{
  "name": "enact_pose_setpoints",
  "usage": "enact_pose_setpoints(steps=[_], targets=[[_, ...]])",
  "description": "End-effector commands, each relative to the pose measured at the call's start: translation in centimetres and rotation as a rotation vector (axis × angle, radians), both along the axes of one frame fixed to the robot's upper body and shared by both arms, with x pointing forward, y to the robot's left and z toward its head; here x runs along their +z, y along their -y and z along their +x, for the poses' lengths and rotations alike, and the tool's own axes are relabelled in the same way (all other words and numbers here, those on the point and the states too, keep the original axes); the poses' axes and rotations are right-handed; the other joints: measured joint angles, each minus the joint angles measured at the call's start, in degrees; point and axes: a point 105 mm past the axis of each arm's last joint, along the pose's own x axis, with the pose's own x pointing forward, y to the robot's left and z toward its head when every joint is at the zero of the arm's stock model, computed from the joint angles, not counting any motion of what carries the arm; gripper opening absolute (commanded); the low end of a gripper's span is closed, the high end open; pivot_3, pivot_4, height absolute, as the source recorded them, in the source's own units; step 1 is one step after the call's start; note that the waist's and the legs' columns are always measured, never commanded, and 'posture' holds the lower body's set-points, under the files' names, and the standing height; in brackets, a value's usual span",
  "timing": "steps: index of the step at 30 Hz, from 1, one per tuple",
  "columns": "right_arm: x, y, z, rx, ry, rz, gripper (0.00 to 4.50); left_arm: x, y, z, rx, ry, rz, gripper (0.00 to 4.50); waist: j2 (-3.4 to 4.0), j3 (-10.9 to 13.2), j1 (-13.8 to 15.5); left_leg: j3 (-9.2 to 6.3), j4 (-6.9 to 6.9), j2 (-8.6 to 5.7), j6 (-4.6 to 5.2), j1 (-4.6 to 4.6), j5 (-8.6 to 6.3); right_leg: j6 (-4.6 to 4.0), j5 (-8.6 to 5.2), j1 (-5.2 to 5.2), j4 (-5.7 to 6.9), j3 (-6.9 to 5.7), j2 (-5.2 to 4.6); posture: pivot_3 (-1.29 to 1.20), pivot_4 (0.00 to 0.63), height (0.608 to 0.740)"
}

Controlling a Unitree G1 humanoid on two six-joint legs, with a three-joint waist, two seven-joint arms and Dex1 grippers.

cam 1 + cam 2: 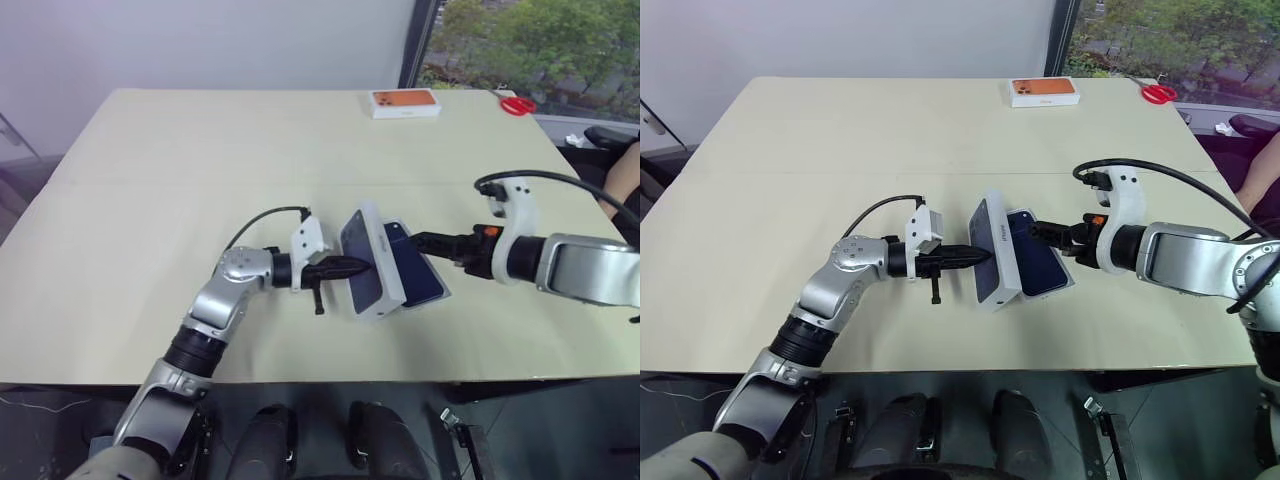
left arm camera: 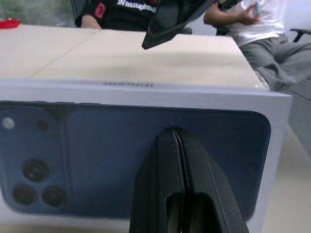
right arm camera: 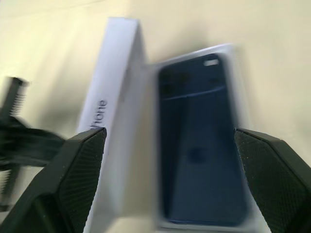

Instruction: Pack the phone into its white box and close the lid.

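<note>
Phone lies face down in the white box near the middle of the tabletop, its dark blue back and corner cameras showing, so the packing part of the job looks done. Left gripper has its jaws pressed together, and the closed tips sit against the printed outer face of the lid, which stands tilted on its long edge right beside the box, leaning over toward the phone. Whether the tips are pushing or only touching I cannot say, but the lid is not clamped between them. Right gripper is on the right side of the box with its jaws spread wide and nothing in them; in the right wrist view the two pads frame the phone and the lid's white side wall without touching either. What is left, as I judge it, is the closing: the lid has to tip the rest of the way over the box and settle down squarely around it, and with the lid propped at an angle it could slide or fall askew rather than seat. Farther out, an orange-topped box and a pair of red scissors lie at the far edge of the tabletop, well apart from the work, and people are seated beyond it.
</note>
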Motion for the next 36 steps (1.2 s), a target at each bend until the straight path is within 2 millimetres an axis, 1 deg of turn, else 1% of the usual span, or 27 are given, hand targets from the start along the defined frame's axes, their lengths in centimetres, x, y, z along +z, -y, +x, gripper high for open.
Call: enact_pose_setpoints(steps=[1, 4, 6, 9, 12, 14, 16, 18, 21, 25, 30, 36], targets=[[1.0, 0.0, -0.1, 0.031, 0.072, -0.092, 4.34, 1.1, -1.0, -0.1, 0.017, 0.034, -0.013, 0.0, 0.01, 0.0, -0.1, 0.0, 0.0, 0.02, 0.0, 0.01, 0.0, 0.0, 0.0, -0.01, 0.01, 0.0, 0.02, 0.0, 0.15, 0.74], [0.7, 0.0, 0.0, 0.045, 0.096, -0.149, 4.34, 1.8, -2.5, 0.3, 0.06, 0.032, -0.02, 0.0, 0.01, 0.0, 0.0, -0.02, 0.0, 0.08, 0.0, 0.02, 0.0, 0.0, 0.0, -0.03, 0.05, 0.0, 0.08, 0.0, 0.15, 0.74], [0.5, 0.1, 0.0, 0.052, 0.112, -0.194, 4.34, 2.0, -4.0, 0.7, 0.107, 0.023, -0.008, 0.0, 0.02, 0.0, 0.1, -0.03, 0.0, 0.08, 0.0, 0.02, 0.0, -0.01, -0.01, -0.03, 0.04, -0.01, 0.09, 0.0, 0.15, 0.74], [0.1, 0.4, 0.1, 0.077, 0.143, -0.311, 3.55, 1.6, -5.7, 1.0, 0.144, -0.038, 0.044, 0.0, 0.02, 0.0, 0.1, -0.02, 0.0, 0.07, 0.0, 0.01, 0.0, -0.01, -0.01, -0.03, 0.01, -0.01, 0.08, 0.0, 0.15, 0.74], [-0.4, 0.6, 0.1, 0.112, 0.167, -0.424, 1.96, 0.3, -6.7, 1.2, 0.172, -0.097, 0.131, 0.0, 0.03, 0.0, 0.1, -0.01, 0.0, 0.06, 0.0, 0.0, 0.0, -0.04, -0.03, -0.03, 0.0, -0.01, 0.08, 0.0, 0.15, 0.74], [-0.8, 0.4, 0.2, 0.138, 0.177, -0.458, 0.88, -0.2, -6.6, 0.6, 0.137, -0.107, 0.161, 0.0, 0.02, 0.0, 0.2, -0.01, 0.0, 0.04, 0.0, 0.0, 0.0, -0.1, -0.07, -0.03, 0.0, -0.02, 0.07, 0.0, 0.15, 0.74], [-1.1, 0.0, 0.4, 0.168, 0.199, -0.492, 0.04, -0.8, -5.9, 0.3, 0.112, -0.106, 0.204, 0.0, 0.02, 0.0, 0.1, 0.0, 0.0, 0.01, 0.0, 0.0, 0.0, -0.12, -0.08, -0.03, -0.01, -0.01, 0.03, 0.0, 0.15, 0.74], [-1.3, -0.4, 0.6, 0.186, 0.226, -0.525, 0.04, -1.4, -5.2, 0.3, 0.105, -0.109, 0.24, 0.0, 0.03, 0.0, 0.1, 0.0, 0.0, 0.0, 0.0, 0.0, 0.0, -0.16, -0.11, -0.02, -0.02, -0.01, 0.01, 0.0, 0.15, 0.74], [-1.9, -0.9, 1.0, 0.21, 0.247, -0.574, 0.04, -2.1, -3.6, -0.1, 0.065, -0.102, 0.272, 0.0, 0.02, 0.0, 0.1, 0.01, 0.0, 0.0, 0.0, 0.0, 0.0, -0.16, -0.11, -0.03, -0.01, 0.0, 0.02, 0.0, 0.15, 0.74], [-2.8, -1.4, 1.5, 0.219, 0.231, -0.58, 0.04, -2.5, -1.9, 0.2, 0.066, -0.077, 0.289, 0.0, 0.01, 0.0, 0.1, 0.01, 0.01, -0.01, 0.0, 0.0, 0.0, -0.02, -0.03, -0.03, 0.0, 0.0, 0.01, 0.0, 0.15, 0.74], [-3.5, -2.3, 1.8, 0.231, 0.213, -0.547, 0.04, -2.1, -0.4, 0.8, 0.089, -0.046, 0.249, 0.0, 0.01, 0.0, 0.1, 0.0, 0.0, -0.01, 0.0, 0.0, 0.0, 0.02, 0.0, -0.05, 0.02, -0.01, 0.02, 0.0, 0.15, 0.74], [-3.4, -2.2, 1.8, 0.228, 0.21, -0.545, 0.04, -1.5, 0.6, 1.0, 0.099, -0.039, 0.201, 0.0, 0.02, 0.0, 0.1, 0.0, 0.01, -0.01, 0.0, 0.0, 0.0, 0.02, 0.0, -0.04, 0.03, -0.02, 0.02, 0.0, 0.15, 0.74]])
